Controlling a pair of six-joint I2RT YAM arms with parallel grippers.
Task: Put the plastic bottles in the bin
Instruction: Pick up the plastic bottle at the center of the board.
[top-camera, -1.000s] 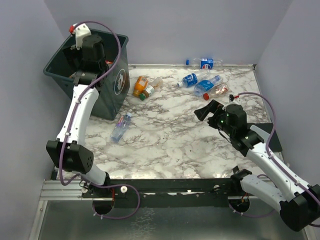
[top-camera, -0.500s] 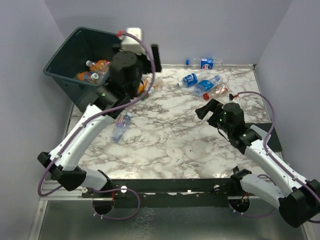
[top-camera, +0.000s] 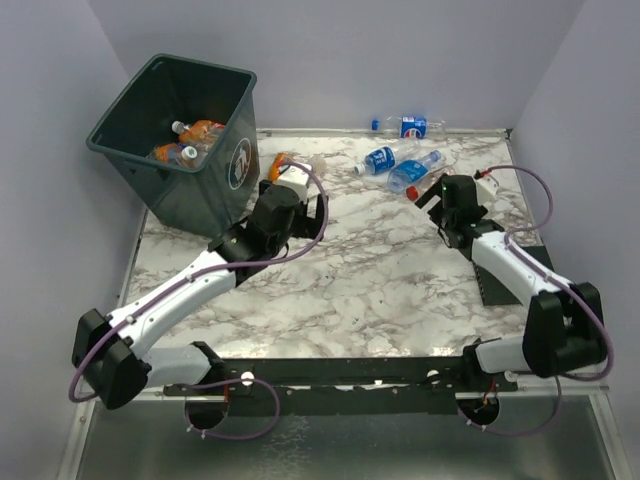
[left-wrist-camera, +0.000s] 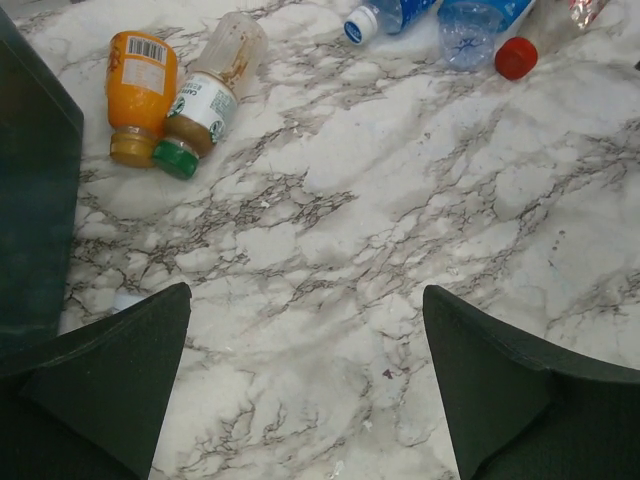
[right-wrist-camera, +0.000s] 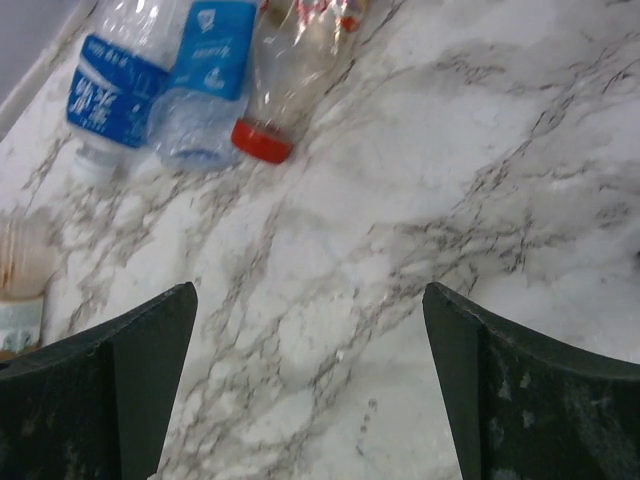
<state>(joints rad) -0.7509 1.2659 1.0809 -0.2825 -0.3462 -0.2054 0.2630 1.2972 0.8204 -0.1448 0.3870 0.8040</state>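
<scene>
The dark green bin (top-camera: 228, 88) stands at the far left with several plastic bottles (top-camera: 190, 140) inside. My left gripper (top-camera: 312, 215) (left-wrist-camera: 306, 293) hangs open over bare marble, just short of an orange bottle (left-wrist-camera: 140, 95) and a green-capped bottle (left-wrist-camera: 205, 100). My right gripper (top-camera: 432, 190) (right-wrist-camera: 310, 290) is open and empty above the marble. Beyond it lie a white-capped blue-label bottle (right-wrist-camera: 110, 100), a second blue-label bottle (right-wrist-camera: 205, 80) and a red-capped clear bottle (right-wrist-camera: 290, 70). A Pepsi bottle (top-camera: 405, 126) lies at the far edge.
The bin's dark wall (left-wrist-camera: 30, 200) fills the left edge of the left wrist view, close to the left finger. Grey walls enclose the marble table (top-camera: 360, 280) on three sides. A black mat (top-camera: 500, 285) lies under the right arm.
My left arm has swung from above the bin down and right to the table near the orange bottles. My right gripper has moved farther back, toward the blue-label and red-capped bottles. Both stay open.
</scene>
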